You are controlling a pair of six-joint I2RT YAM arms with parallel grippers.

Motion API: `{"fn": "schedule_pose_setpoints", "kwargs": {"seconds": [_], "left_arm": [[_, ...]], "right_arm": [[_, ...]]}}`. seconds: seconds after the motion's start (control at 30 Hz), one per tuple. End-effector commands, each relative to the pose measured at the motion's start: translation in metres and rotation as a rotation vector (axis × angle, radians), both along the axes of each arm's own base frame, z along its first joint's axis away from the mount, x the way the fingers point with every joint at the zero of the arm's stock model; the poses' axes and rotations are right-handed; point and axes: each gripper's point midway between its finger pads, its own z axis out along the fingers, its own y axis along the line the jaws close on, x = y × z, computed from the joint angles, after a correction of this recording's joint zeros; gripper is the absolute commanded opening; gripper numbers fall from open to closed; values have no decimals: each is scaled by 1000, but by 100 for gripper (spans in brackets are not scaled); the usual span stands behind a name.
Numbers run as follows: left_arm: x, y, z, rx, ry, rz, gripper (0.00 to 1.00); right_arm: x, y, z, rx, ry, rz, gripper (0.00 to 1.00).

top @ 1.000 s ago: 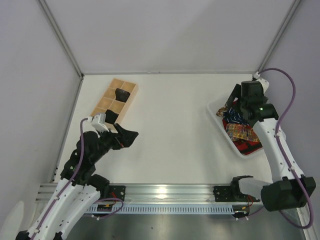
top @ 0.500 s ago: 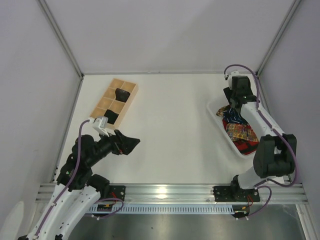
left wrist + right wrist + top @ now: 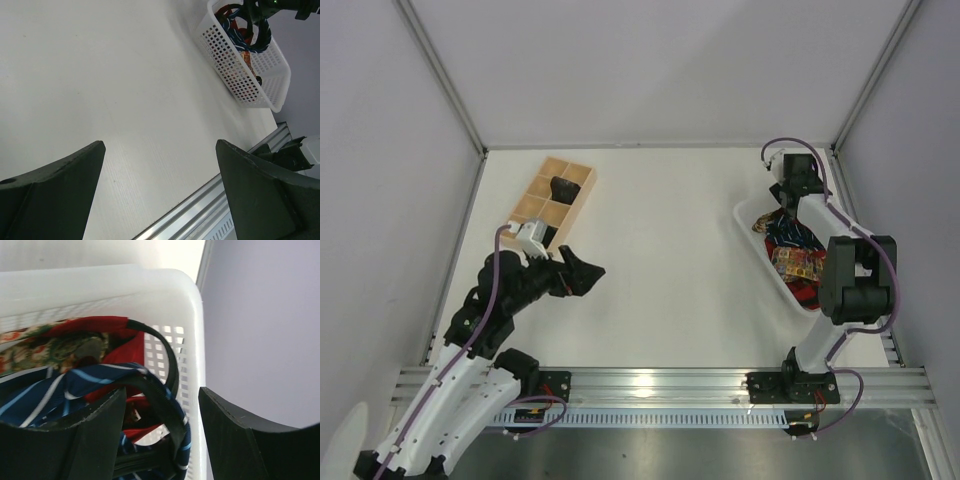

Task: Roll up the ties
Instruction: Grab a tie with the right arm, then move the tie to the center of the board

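tangling looks the likeliest trouble. the right gripper (image 3: pixel 161 395) sits in the far end of the basket (image 3: pixel 170 295), by the right edge of the table (image 3: pixel 670 250), jaws apart around a loop of the navy tie (image 3: pixel 100 377). that loop lies wound among the red tie (image 3: pixel 135 347) and the gold-patterned tie (image 3: pixel 45 347). a lift could drag those out too, or tip the basket. the left gripper (image 3: pixel 160 145), wide and empty, hovers near the left edge, well apart.
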Motion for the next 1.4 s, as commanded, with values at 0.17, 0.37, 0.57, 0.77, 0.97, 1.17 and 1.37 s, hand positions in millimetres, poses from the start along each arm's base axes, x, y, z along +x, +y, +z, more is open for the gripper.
{"fn": "schedule_pose_setpoints", "kwargs": {"seconds": [0.17, 0.37, 0.57, 0.77, 0.97, 1.17, 1.37], "left_arm": [[12, 8, 26, -11, -81, 13, 100], [10, 9, 30, -11, -79, 15, 100], [6, 8, 43, -23, -96, 9, 100], [-4, 7, 49, -28, -85, 1, 100], [-7, 24, 65, -24, -96, 93, 100], [-22, 61, 118, -28, -265, 245, 100], [-42, 84, 141, -20, -314, 321, 100]], "right_arm": [[11, -24, -14, -15, -30, -70, 61], [17, -27, 14, 61, -170, -218, 2], [5, -5, 121, 242, -450, -355, 0], [-35, 104, 260, 543, -707, -148, 0], [-114, 277, 341, 1171, -682, 296, 0], [-180, 375, 370, 1750, -425, 400, 0], [-178, 400, 276, 2015, -177, 144, 0]]}}
